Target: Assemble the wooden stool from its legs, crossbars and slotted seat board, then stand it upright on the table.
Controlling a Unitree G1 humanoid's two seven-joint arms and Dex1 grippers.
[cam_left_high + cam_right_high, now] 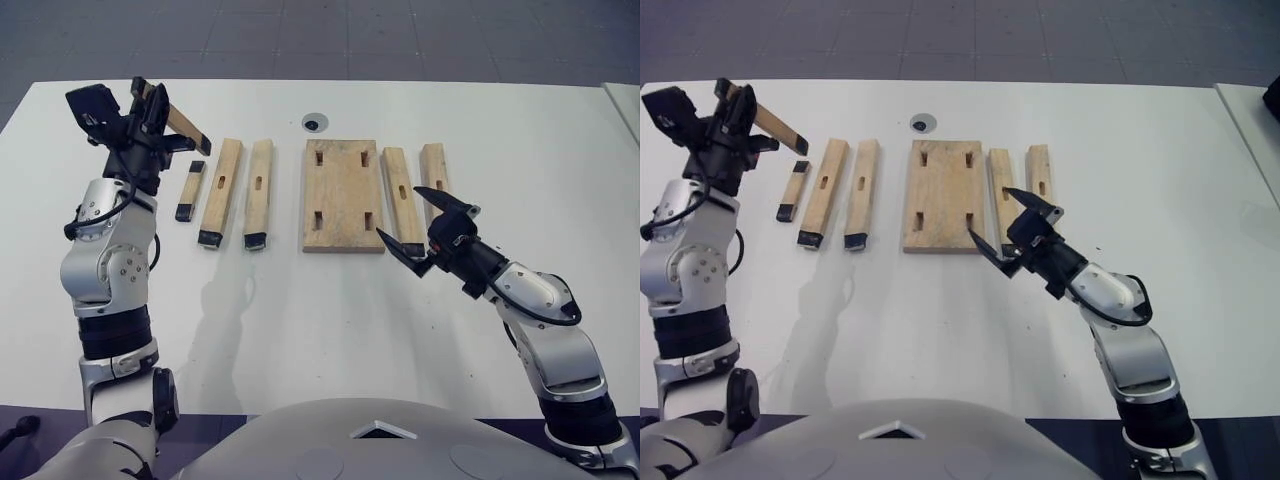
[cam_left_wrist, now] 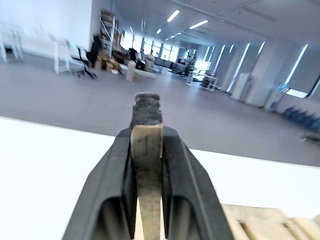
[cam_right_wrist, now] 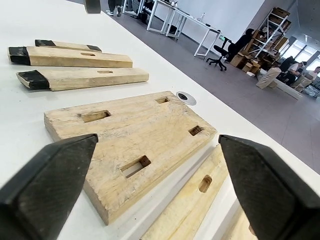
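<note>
My left gripper is raised over the table's far left, shut on a wooden crossbar with a dark tip; in the left wrist view the crossbar sits clamped between the two fingers. The slotted seat board lies flat at mid-table. Left of it lie two legs and a short crossbar. Two more legs lie right of the board. My right gripper hovers open just above the board's near right corner, holding nothing.
A round cable hole sits in the white table behind the seat board. The table's near half is bare. Grey floor lies beyond the far edge, and another table's corner shows at far right.
</note>
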